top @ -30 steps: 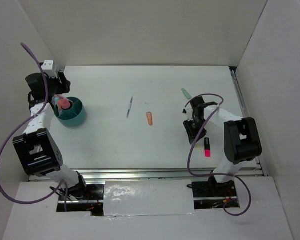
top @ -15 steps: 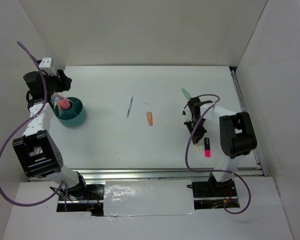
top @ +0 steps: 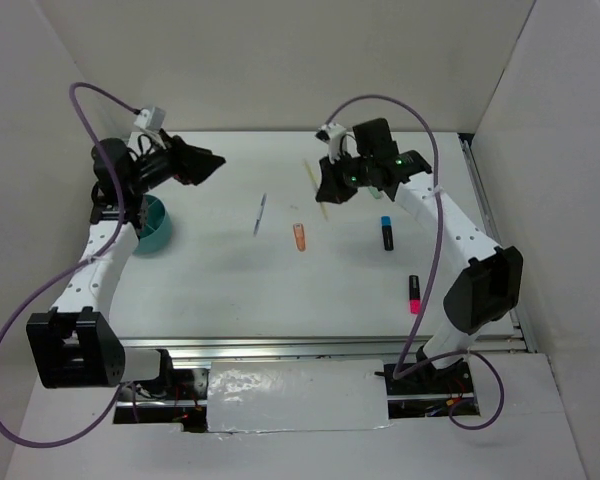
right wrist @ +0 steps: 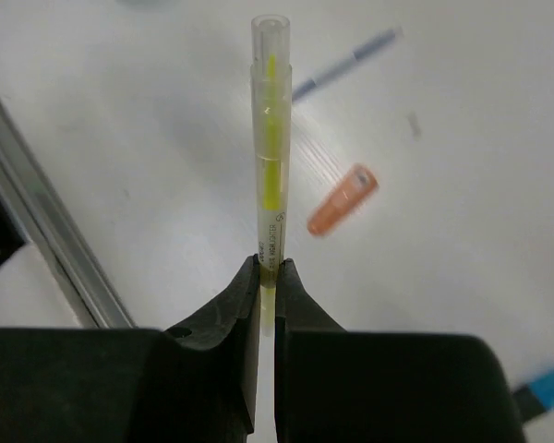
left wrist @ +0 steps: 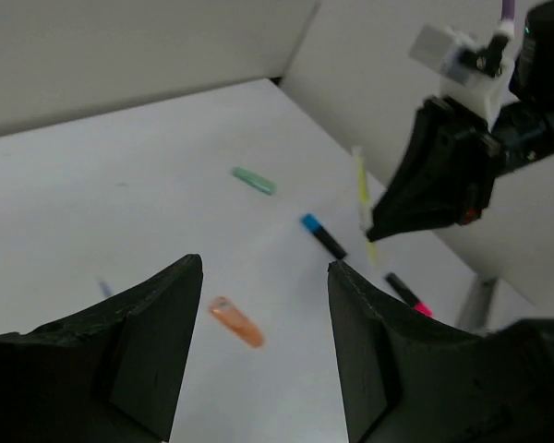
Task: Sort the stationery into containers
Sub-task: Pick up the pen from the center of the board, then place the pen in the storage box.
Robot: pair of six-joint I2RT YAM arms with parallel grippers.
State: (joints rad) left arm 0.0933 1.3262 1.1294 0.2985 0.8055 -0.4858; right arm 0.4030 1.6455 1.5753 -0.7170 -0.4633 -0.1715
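One teal tub (top: pixel 160 236) sits far left. Just right of it hangs the left gripper (top: pixel 210 163), jaws wide and empty. Further right of the tub lie a thin blue pen (top: pixel 260 213) and an orange marker (top: pixel 299 237). Next, the right gripper (right wrist: pixel 266 268) pinches one clear-barrelled yellow highlighter (right wrist: pixel 270 138). Beyond it lie a green marker (left wrist: pixel 254 180), a blue-capped marker (top: pixel 387 232) and a pink-capped marker (top: pixel 414 293), five loose pieces in all.

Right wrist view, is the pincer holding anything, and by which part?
The right pincer pinches the yellow pen near the end opposite its clear cap. The left pincer holds nothing.
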